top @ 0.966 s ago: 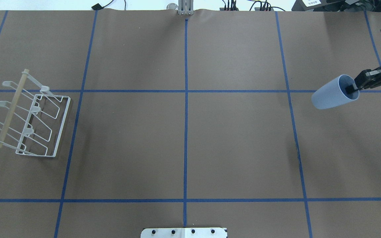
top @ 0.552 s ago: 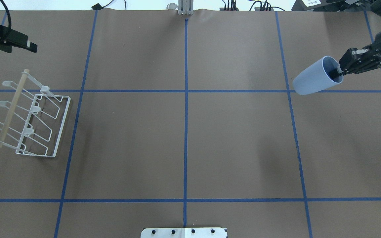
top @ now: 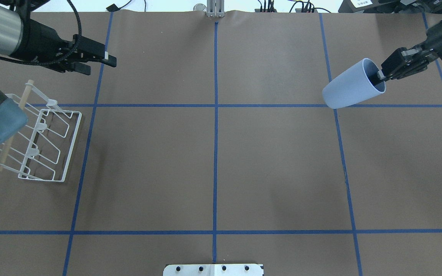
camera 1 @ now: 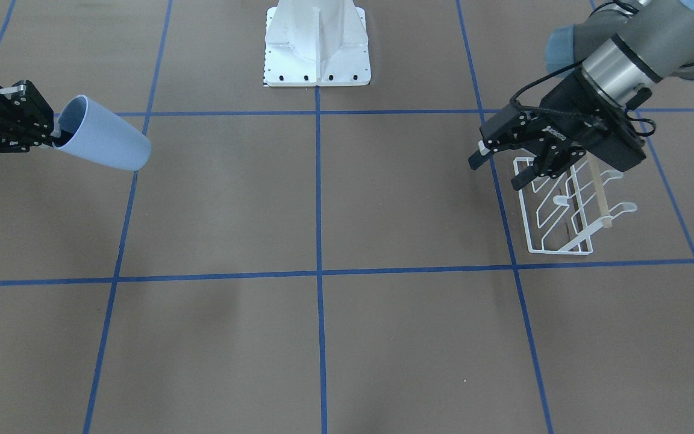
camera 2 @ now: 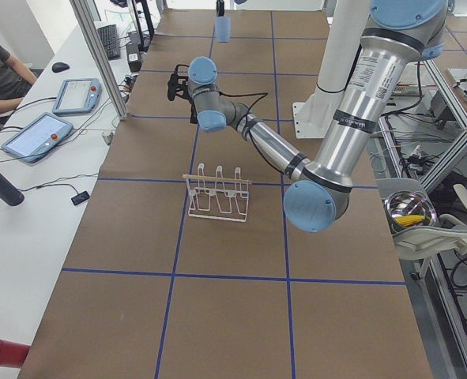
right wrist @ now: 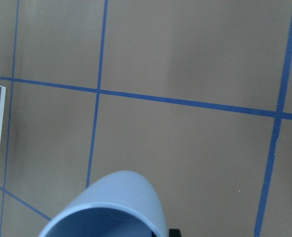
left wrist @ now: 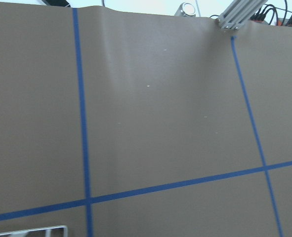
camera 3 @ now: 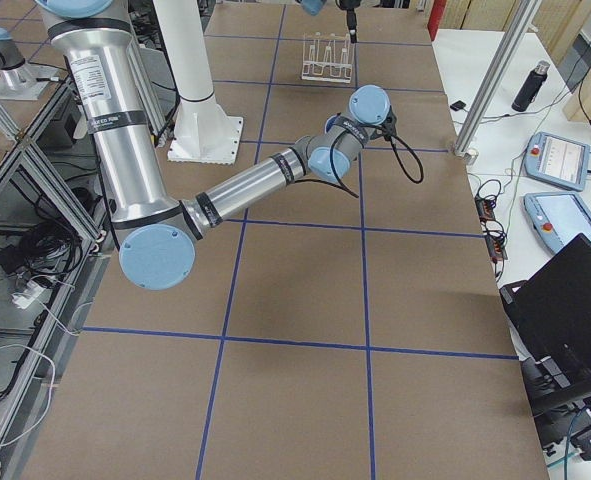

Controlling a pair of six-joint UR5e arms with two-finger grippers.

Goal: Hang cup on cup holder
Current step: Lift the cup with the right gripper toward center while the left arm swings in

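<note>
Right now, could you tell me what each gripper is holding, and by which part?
The right gripper holds the cup by its rim, with one finger inside the mouth. The left gripper is open and holds nothing.

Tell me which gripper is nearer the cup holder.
Left. The left gripper hangs open in the air close to the cup holder, on its side of the table. The right gripper is far across the table, fingers pinching the cup at its rim.
</note>
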